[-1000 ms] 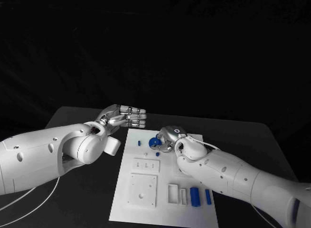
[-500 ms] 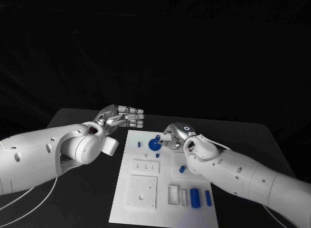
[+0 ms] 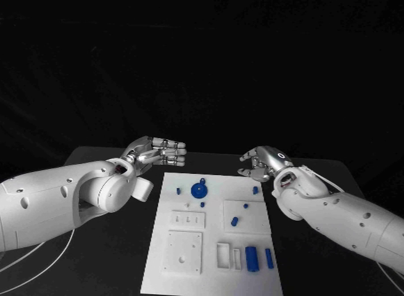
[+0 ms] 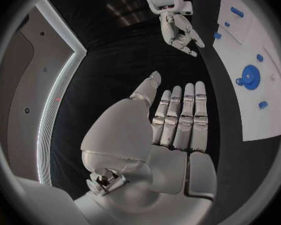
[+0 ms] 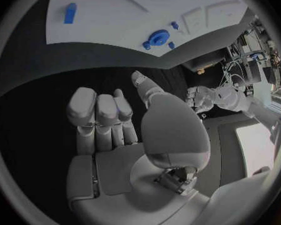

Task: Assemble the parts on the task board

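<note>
The white task board (image 3: 211,246) lies in the middle of the table. A blue gear (image 3: 200,189) sits near its far end, also seen as the gear (image 4: 249,77) and the gear (image 5: 158,37). Small blue pegs (image 3: 235,219) lie around the board's middle, and two blue cylinders (image 3: 251,257) lie at its near right. My right hand (image 3: 262,161) hovers beyond the board's far right corner, fingers loosely curved, holding nothing. My left hand (image 3: 157,151) hangs off the far left corner, fingers straight and side by side (image 4: 178,120), empty.
White recessed blocks (image 3: 185,248) and a slotted plate (image 3: 190,216) occupy the board's near left. Black table (image 3: 326,179) surrounds the board on both sides. My left forearm (image 3: 68,200) lies along the board's left edge.
My right hand has let go of the blue gear, lifted and drawn back to the right, off the board. The gear stays on the board. The left hand has not moved.
</note>
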`<state>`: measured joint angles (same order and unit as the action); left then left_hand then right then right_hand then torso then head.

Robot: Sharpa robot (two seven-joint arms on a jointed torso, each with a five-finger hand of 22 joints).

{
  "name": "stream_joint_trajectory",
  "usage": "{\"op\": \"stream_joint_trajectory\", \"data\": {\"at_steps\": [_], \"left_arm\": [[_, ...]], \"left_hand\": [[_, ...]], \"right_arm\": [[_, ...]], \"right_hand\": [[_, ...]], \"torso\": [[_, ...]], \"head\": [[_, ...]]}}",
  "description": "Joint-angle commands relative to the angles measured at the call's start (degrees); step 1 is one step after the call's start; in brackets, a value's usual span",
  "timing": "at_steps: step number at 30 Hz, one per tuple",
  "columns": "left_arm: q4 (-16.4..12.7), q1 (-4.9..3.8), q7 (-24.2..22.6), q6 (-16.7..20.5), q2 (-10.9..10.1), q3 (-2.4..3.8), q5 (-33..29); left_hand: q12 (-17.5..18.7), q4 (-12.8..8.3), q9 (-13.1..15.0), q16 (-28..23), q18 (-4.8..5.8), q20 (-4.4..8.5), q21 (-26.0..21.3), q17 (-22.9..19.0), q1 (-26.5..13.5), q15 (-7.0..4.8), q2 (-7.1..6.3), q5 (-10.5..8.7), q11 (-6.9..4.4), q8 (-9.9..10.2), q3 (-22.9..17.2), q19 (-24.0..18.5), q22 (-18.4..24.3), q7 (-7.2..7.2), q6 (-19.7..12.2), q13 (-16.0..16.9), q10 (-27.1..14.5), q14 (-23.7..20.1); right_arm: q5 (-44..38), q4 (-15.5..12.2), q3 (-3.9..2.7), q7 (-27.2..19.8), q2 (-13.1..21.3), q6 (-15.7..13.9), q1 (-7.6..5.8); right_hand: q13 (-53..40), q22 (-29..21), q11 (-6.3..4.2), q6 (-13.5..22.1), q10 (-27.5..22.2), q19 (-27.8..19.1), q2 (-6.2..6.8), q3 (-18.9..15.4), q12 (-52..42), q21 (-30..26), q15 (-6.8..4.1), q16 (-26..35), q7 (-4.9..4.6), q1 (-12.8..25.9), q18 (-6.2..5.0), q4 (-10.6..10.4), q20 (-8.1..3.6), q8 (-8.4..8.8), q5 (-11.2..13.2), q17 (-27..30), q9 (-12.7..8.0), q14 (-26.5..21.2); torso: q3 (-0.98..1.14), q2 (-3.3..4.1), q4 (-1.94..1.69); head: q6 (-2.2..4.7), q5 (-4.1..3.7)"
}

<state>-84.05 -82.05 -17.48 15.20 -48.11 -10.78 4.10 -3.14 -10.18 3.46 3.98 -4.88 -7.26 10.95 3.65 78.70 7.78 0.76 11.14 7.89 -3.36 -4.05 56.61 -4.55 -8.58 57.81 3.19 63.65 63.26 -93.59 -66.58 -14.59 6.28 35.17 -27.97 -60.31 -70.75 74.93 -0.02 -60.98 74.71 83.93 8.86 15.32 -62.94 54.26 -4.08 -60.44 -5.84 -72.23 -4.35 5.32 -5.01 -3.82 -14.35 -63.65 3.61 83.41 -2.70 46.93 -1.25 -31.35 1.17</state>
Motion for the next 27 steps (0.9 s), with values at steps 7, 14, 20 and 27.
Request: {"op": "stream_joint_trajectory", "data": {"at_steps": [7,14,20,27], "left_arm": [[0.22,-0.05,-0.69,-1.28,-0.17,-0.01,0.11],[0.61,0.06,-0.73,-1.62,-0.02,-0.03,0.2],[1.02,0.23,-0.78,-1.81,0.18,-0.04,0.22],[1.44,0.37,-0.81,-1.98,0.52,-0.04,0.23]], "left_hand": [[-0.2,0.04,0.1,0.02,0.21,0.88,0.89,0.08,-0.68,-0.7,-0.07,0.32,-0.71,-0.2,-0.92,0.44,-0.16,0.06,0.07,0.08,1.61,1.87],[-0.21,-0.12,0.1,-0.17,0.65,1.29,1.23,0.1,-0.97,-0.9,-0.25,0.29,-0.76,-0.2,-1.5,0.51,-0.27,0.05,0.03,0.08,1.73,2.45],[-0.2,-0.19,0.1,-0.19,0.62,1.17,1.26,0.06,-1.03,-0.76,-0.36,0.28,-0.68,-0.21,-1.7,0.31,-0.24,0.04,0.07,0.08,1.5,2.07],[-0.2,-0.21,0.09,-0.16,0.58,1.11,1.27,0.07,-1.05,-0.73,-0.41,0.29,-0.64,-0.19,-1.74,0.25,-0.23,0.02,0.01,0.08,1.41,1.97]], "right_arm": [[11.88,4.16,-1.42,-14.52,3.5,7.5,1.69],[12.85,7.81,-1.68,-16.88,3.38,9.46,2.94],[12.52,10.75,-1.73,-17.24,2.22,9.54,3.64],[12.5,14.57,-1.75,-17.55,0.09,9.21,4.29]], "right_hand": [[0.54,6.75,0.24,-0.41,-0.92,0.21,-3.89,-5.38,0.63,0.22,0.14,0.73,-0.29,0.02,0.21,8.56,-0.07,0.29,-6.62,-0.2,-0.06,-0.36],[0.75,6.73,0.27,-0.01,-1.08,0.07,-4.75,-8.14,0.74,0.25,0.21,0.89,-0.33,0.13,0.2,10.03,0.0,0.3,-6.61,-0.25,-0.06,-0.39],[0.81,6.75,0.31,0.18,-1.15,-0.05,-4.53,-5.45,0.75,0.4,0.24,1.02,-0.43,-1.95,0.2,10.85,0.05,0.32,-5.99,-0.24,-0.08,-0.43],[0.82,6.77,0.29,0.42,-1.13,-0.06,-4.2,-5.06,0.7,0.62,0.18,0.97,-0.39,-1.45,0.2,10.68,-0.02,0.28,-5.74,-0.37,-0.06,-0.38]], "torso": [[1.44,-0.03,1.25],[2.01,0.13,1.27],[2.3,0.28,1.15],[2.2,0.34,0.96]], "head": [[-0.07,-0.35],[-0.27,-0.48],[-0.2,-0.75],[-0.6,-0.94]]}}
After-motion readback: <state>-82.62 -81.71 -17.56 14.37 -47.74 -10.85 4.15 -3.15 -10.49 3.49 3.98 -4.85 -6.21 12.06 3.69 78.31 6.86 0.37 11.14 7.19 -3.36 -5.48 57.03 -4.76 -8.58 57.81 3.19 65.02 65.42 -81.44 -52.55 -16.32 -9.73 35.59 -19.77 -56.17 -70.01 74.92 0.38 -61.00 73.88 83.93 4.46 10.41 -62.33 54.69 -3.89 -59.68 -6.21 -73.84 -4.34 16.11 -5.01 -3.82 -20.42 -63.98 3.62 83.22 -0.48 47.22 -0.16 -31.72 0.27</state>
